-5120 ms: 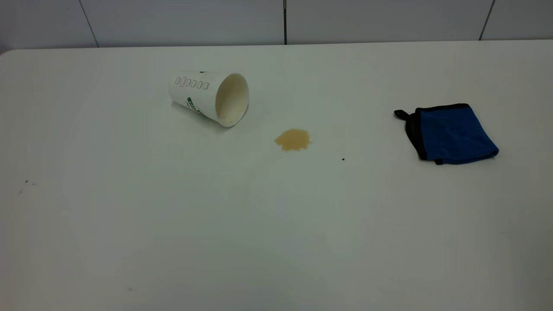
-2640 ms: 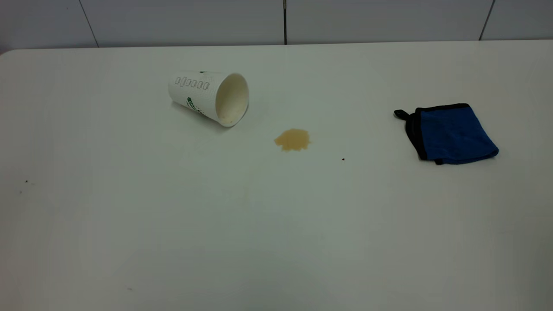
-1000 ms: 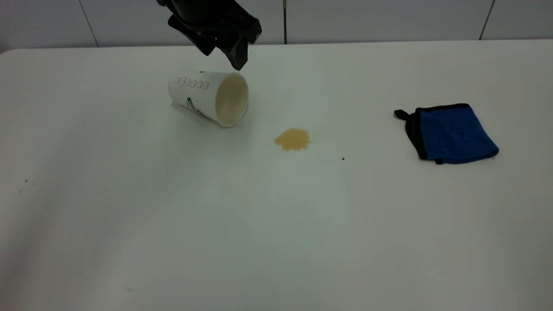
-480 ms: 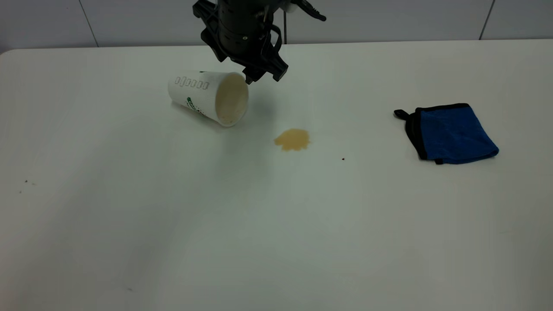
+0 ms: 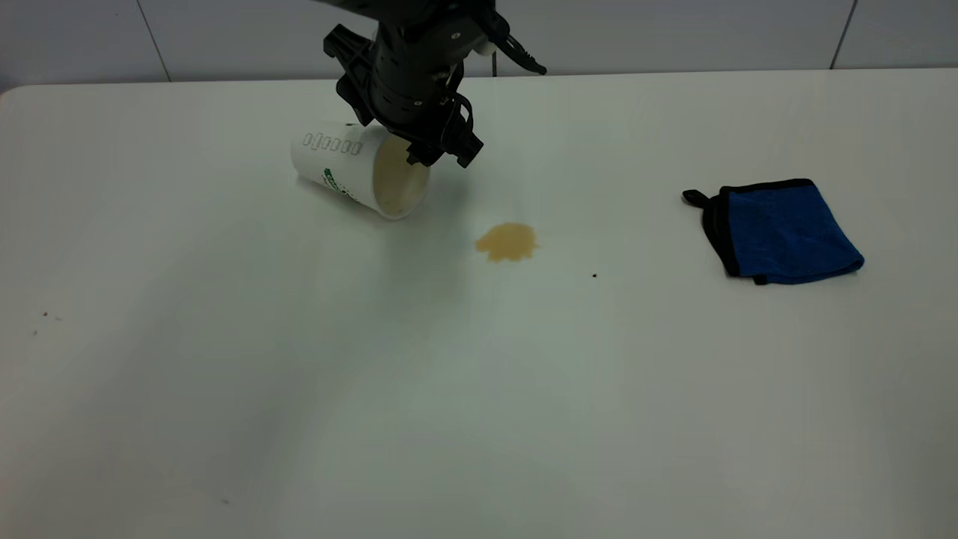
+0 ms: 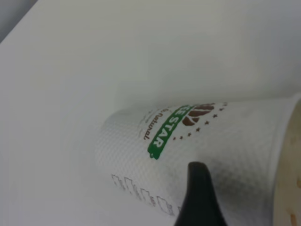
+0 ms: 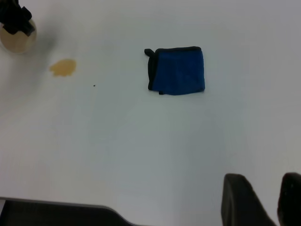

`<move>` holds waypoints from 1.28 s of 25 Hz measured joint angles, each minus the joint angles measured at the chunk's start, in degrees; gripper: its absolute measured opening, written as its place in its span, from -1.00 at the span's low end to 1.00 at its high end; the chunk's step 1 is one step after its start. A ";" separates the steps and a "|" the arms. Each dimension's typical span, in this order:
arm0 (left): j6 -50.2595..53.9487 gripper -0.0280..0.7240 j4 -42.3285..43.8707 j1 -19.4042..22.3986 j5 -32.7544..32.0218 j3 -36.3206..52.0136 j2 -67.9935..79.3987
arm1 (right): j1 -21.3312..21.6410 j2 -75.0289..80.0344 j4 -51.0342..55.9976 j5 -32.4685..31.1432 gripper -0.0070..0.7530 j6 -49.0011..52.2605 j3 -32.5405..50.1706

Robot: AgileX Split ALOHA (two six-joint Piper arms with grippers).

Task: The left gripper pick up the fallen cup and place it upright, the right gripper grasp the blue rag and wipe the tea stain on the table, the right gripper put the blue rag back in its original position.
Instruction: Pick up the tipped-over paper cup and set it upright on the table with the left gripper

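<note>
The cup (image 5: pixel 337 161) lies on its side on the table (image 5: pixel 479 389), mouth facing the tea stain (image 5: pixel 507 242). My left gripper (image 5: pixel 440 157) hangs open at the cup's rim. In the left wrist view one black finger (image 6: pixel 200 197) rests against the cup's outer wall (image 6: pixel 188 141), and the other finger is out of frame. The blue rag (image 5: pixel 782 232) lies folded at the right, untouched. My right gripper (image 7: pixel 270 188) is out of the exterior view; it stays back from the blue rag (image 7: pixel 178 70) with a narrow gap between its fingers and nothing in it.
A tiny black speck (image 5: pixel 594 275) sits between the stain and the rag. A grey tiled wall (image 5: pixel 673 34) runs behind the table's far edge. A dark strip (image 7: pixel 56 212) marks the table's edge in the right wrist view.
The left arm came in from above and has dropped to the cup's rim. The cup, stain and rag have not moved.
</note>
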State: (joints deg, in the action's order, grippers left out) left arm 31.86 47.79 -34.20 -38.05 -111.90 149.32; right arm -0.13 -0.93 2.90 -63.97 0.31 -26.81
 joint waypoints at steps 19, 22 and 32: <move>6.22 -0.40 8.23 1.99 -2.61 -0.11 1.95 | 0.00 0.00 0.00 0.00 -0.36 0.00 0.00; 4.79 -0.76 10.02 2.06 -4.58 -0.48 1.56 | 0.00 0.00 0.00 0.00 -0.36 0.00 0.00; -11.27 -0.92 -5.67 4.28 -8.46 -6.73 -2.39 | 0.00 0.00 0.00 0.00 -0.36 0.00 0.00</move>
State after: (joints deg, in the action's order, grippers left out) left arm 20.58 42.12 -29.92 -46.51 -118.63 146.93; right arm -0.13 -0.93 2.90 -63.97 0.31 -26.81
